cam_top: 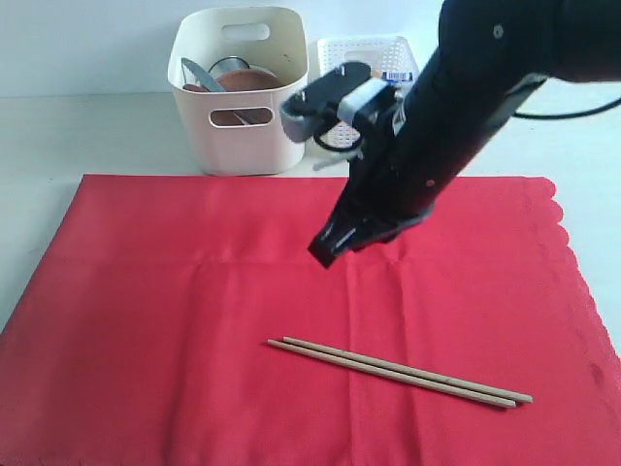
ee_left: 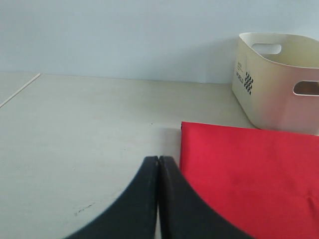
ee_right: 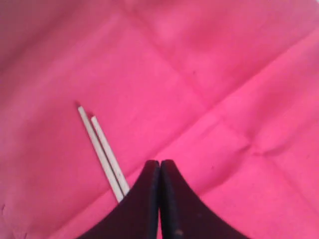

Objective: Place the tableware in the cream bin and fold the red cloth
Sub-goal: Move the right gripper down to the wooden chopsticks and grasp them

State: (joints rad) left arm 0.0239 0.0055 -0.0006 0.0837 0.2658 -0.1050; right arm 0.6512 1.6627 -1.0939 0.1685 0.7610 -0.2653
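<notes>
Two chopsticks (cam_top: 398, 373) lie on the red cloth (cam_top: 146, 320) nearside of the right gripper (cam_top: 325, 254); its jaws and those of the left gripper (ee_left: 158, 162) meet, empty

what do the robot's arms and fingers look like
The right arm is a thick glossy black shell with a black cable looping off it and a grey block at the wrist. The right gripper narrows to slim black fingers; the left gripper has the same black fingers, curved and flaring toward the base.
</notes>
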